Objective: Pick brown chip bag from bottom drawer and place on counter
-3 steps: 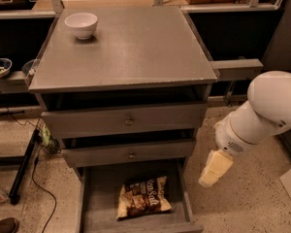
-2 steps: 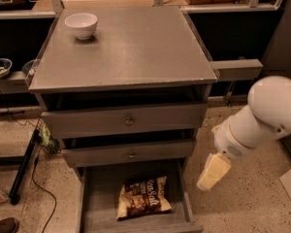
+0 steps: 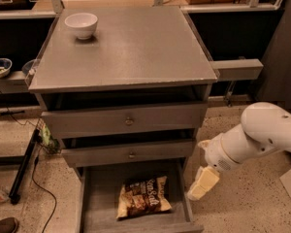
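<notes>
The brown chip bag lies flat on the grey floor of the open bottom drawer, with "Sea Salt" lettering facing up. The counter is the grey top of the cabinet above it. My gripper hangs from the white arm at the lower right, just outside the drawer's right wall and to the right of the bag, not touching it.
A white bowl stands at the counter's back left corner. Two shallower knobbed drawers sit slightly pulled out above the bottom one. A narrow grey side shelf sticks out on the right. A black stand leg and cables lie on the floor at left.
My arm and gripper have shifted slightly left and down, closer to the drawer's right wall. The bag and drawers have not moved.
</notes>
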`<state>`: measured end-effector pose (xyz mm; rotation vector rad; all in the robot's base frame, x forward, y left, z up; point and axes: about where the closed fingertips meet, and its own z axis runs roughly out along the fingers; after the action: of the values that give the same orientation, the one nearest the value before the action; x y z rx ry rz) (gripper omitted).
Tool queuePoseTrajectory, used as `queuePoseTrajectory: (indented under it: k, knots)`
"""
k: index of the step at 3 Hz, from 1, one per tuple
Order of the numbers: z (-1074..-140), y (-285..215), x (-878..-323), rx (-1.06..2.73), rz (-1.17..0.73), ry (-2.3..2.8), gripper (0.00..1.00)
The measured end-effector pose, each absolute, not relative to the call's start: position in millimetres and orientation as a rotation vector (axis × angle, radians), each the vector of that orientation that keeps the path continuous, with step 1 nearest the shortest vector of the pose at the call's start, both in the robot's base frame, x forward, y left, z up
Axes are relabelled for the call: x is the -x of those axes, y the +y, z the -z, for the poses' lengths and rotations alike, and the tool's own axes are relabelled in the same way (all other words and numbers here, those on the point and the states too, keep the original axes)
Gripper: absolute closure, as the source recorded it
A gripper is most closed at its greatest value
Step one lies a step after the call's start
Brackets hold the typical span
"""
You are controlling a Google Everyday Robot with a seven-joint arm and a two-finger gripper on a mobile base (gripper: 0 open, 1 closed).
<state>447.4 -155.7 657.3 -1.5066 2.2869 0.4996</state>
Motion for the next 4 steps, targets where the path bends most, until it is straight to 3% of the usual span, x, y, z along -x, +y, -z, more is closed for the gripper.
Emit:
queuePoseTrajectory:
  k: [2,4]
  knots:
    - [-631,-146,-445,1.52,-0.591,2.245,0.0]
    - [-573,-145,-462,1.568,-0.435,2.299,0.0]
